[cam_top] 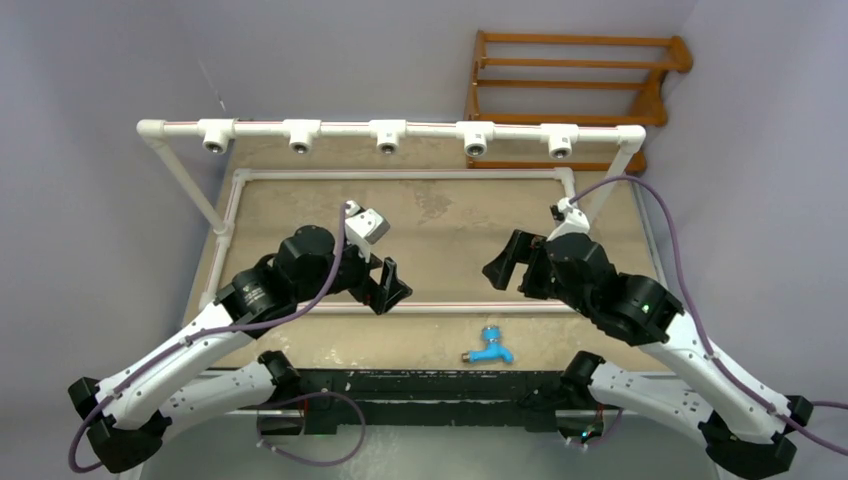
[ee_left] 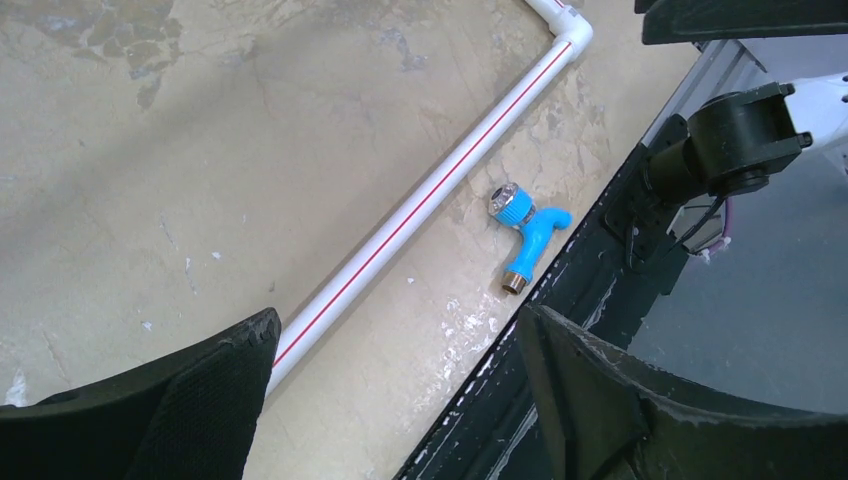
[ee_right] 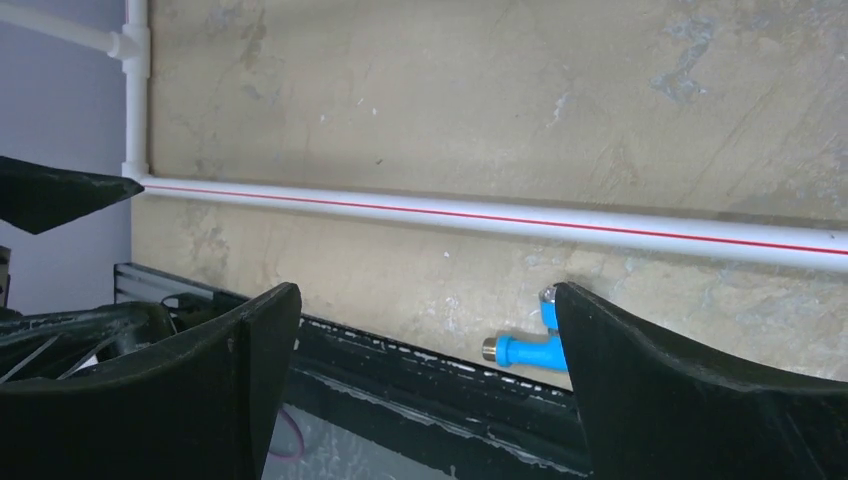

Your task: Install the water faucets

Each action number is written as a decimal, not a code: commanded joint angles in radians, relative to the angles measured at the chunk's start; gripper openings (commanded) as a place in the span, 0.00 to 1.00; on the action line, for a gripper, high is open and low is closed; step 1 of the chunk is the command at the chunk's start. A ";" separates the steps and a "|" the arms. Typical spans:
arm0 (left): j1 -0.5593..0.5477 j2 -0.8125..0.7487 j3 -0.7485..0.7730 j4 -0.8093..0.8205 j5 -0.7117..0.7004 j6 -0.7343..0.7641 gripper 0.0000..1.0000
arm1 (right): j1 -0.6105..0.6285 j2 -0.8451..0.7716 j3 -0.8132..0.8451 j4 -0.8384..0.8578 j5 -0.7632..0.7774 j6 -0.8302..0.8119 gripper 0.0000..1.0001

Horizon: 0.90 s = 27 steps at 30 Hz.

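Note:
A small bright blue faucet (cam_top: 490,347) lies on its side on the beige table near the front edge, just in front of the near white pipe (cam_top: 470,308). It also shows in the left wrist view (ee_left: 527,226) and partly behind my right finger in the right wrist view (ee_right: 525,349). My left gripper (cam_top: 391,285) is open and empty, hovering left of the faucet. My right gripper (cam_top: 507,262) is open and empty, above and behind the faucet. A raised white pipe rail carries several tee fittings (cam_top: 387,135) with open sockets at the back.
A white pipe frame with a red stripe (ee_left: 420,205) lies flat on the table. A black rail (cam_top: 430,385) runs along the table's front edge. A wooden rack (cam_top: 575,85) stands behind the table at the right. Purple cables hang from both arms.

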 commanded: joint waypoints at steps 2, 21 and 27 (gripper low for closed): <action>-0.004 0.009 -0.008 0.065 0.002 0.024 0.88 | 0.004 -0.002 0.003 -0.107 0.024 0.060 0.99; -0.004 -0.021 -0.041 0.041 -0.075 0.023 0.88 | 0.004 0.044 -0.185 0.041 -0.075 0.019 0.92; -0.004 -0.012 -0.035 0.032 -0.061 0.026 0.87 | 0.005 0.108 -0.227 0.056 -0.050 0.042 0.91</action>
